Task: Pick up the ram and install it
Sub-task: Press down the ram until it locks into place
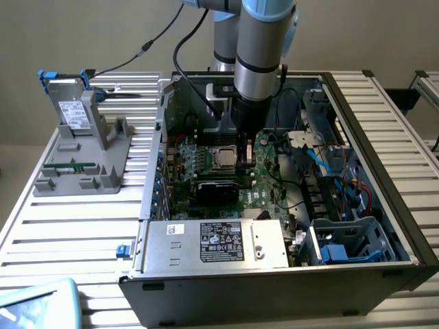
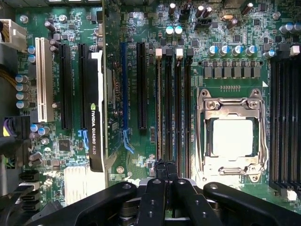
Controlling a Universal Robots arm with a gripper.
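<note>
One ribbed aluminium table [image 1: 82, 226], matte and slatted, carries an open black steel PC case [image 1: 274, 288]. Outside the case, toward the exterior view's left: grey plastic fixture [image 1: 103, 147], ram [image 1: 68, 165] lying flat in it, thin green stick, long axis left-right. Inside the case: gripper [image 2: 166, 174], fingers pressed together, above memory slots [image 2: 171, 103] beside CPU socket [image 2: 233, 136].

Ribbed aluminium-slat table [image 1: 82, 226] carries everything. Open PC case [image 1: 274, 274] sits on it, toward the exterior view's right. Grey plastic fixture stand [image 1: 82, 161] sits on the exterior view's left, well apart from the case, with a grey drive [image 1: 72, 113] upright in it. Teal-edged object [image 1: 41, 305] lies at the near corner on that same side.
</note>
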